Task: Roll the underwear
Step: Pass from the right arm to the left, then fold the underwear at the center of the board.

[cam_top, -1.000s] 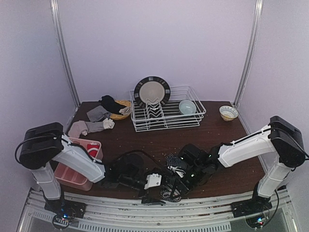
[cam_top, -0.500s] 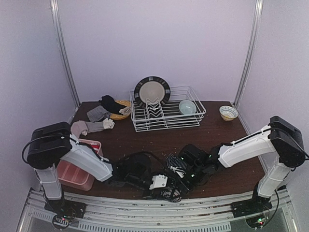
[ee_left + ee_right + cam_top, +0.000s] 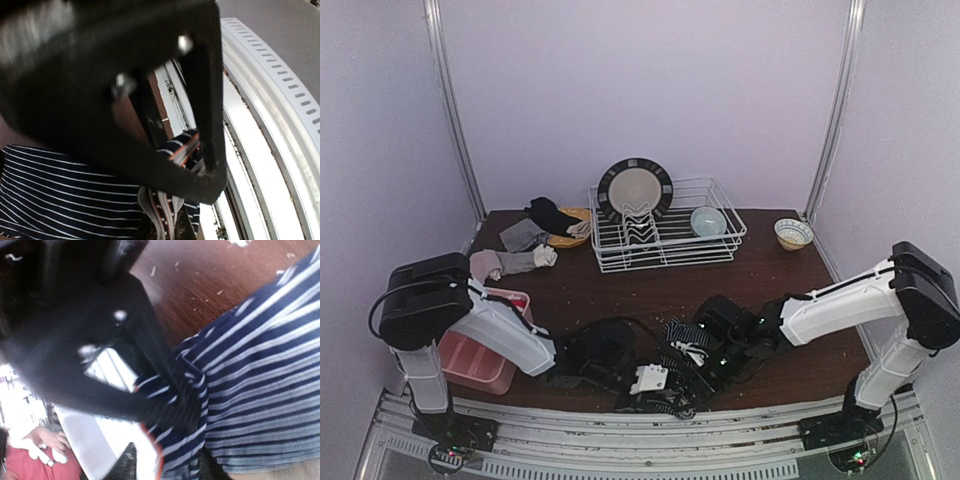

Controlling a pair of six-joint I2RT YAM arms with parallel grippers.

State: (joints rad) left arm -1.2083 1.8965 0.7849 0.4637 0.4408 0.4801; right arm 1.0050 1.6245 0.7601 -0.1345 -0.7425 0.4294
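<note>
Pink tray (image 3: pixel 470 362): at the counter's (image 3: pixel 620 290) left front, partly covered by the left arm.
Cloth pile (image 3: pixel 525 238): grey and black pieces at the back left corner, beside a yellow dish (image 3: pixel 570 238); well apart from both arms.
Left pincer (image 3: pixel 207 182): low at the front edge just by the metal rail (image 3: pixel 260 165). Its two dark fingers run together to a point, and that point is pinching a folded edge of the striped underwear.
Striped underwear (image 3: pixel 685 342): dark with thin white stripes and an orange trim. It lies at the front middle of the counter between the two arms, partly flat and partly bunched where the fingers meet it.
Right pincer (image 3: pixel 172 437): pressed onto the gathered hem of the same cloth, with fabric caught between its fingers.
Dish rack (image 3: pixel 665 245): white wire, at the back centre, holding an upright plate (image 3: pixel 635 188) and a pale bowl (image 3: pixel 708 220).
Small bowl (image 3: pixel 793 233): on the counter at the back right, apart from the rack.
</note>
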